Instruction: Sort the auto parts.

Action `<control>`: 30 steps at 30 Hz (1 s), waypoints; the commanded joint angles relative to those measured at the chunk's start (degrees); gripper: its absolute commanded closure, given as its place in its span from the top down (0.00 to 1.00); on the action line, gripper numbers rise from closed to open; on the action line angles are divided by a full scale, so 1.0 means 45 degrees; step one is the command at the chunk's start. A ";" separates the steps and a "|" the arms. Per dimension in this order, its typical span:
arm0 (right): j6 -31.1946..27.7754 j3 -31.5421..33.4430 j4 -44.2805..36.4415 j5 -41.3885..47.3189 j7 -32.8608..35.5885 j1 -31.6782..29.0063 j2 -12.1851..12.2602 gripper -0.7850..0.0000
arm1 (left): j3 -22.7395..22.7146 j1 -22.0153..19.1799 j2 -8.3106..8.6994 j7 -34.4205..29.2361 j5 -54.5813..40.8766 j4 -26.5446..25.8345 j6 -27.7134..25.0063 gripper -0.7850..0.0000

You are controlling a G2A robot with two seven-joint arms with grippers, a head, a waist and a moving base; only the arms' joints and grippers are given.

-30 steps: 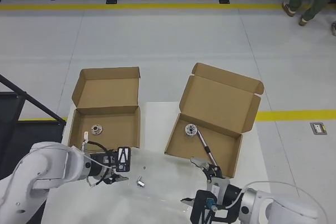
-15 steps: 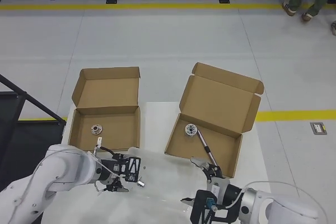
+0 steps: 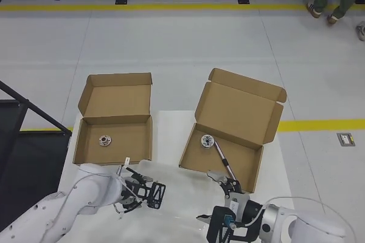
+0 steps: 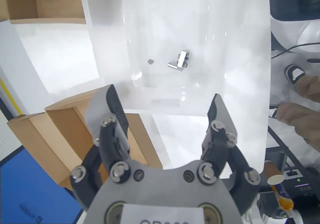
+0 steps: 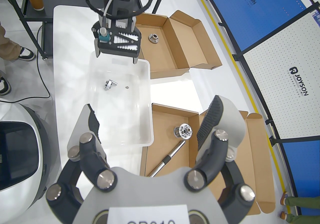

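Sorting step, top view: this looks like the approach to a pick. The left end effector point(image 3: 153, 194) hangs over the clear bin point(image 3: 182, 188) on the white counter point(image 3: 170, 124).
Boxes, top view: the left box point(image 3: 134, 146) holds a flange point(image 3: 104, 141). The right box point(image 3: 246, 167) holds a hub point(image 3: 207, 141) and a rod point(image 3: 224, 160).
Next move, left wrist view: a small metal bracket point(image 4: 180, 61) lies on the bin floor, ahead of the fingertips and apart from them. A tiny loose bit point(image 4: 150, 61) lies near it. The pick probably calls for lowering into the bin, setting the jaws across the bracket and closing on it. Which box it belongs in cannot be judged.
Left end effector, left wrist view: the left end effector point(image 4: 163, 94) is spread wide, with nothing between its fingers and touching nothing.
Left end effector, right wrist view: the left end effector point(image 5: 115, 58) points down over the far end of the bin point(image 5: 149, 77). The bracket point(image 5: 110, 84) lies below it, untouched.
Right end effector, right wrist view: the right end effector point(image 5: 153, 107) is also spread wide and empty. It sits at the bin's near end, beside the right box, where the hub point(image 5: 183, 132) and rod point(image 5: 170, 156) lie.
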 commanded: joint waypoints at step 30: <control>0.0000 0.0000 0.0000 -0.0001 0.0000 0.0000 0.0000 1.00 | 0.6260 -0.3531 -0.3096 0.1942 0.1549 0.5198 0.0000 0.50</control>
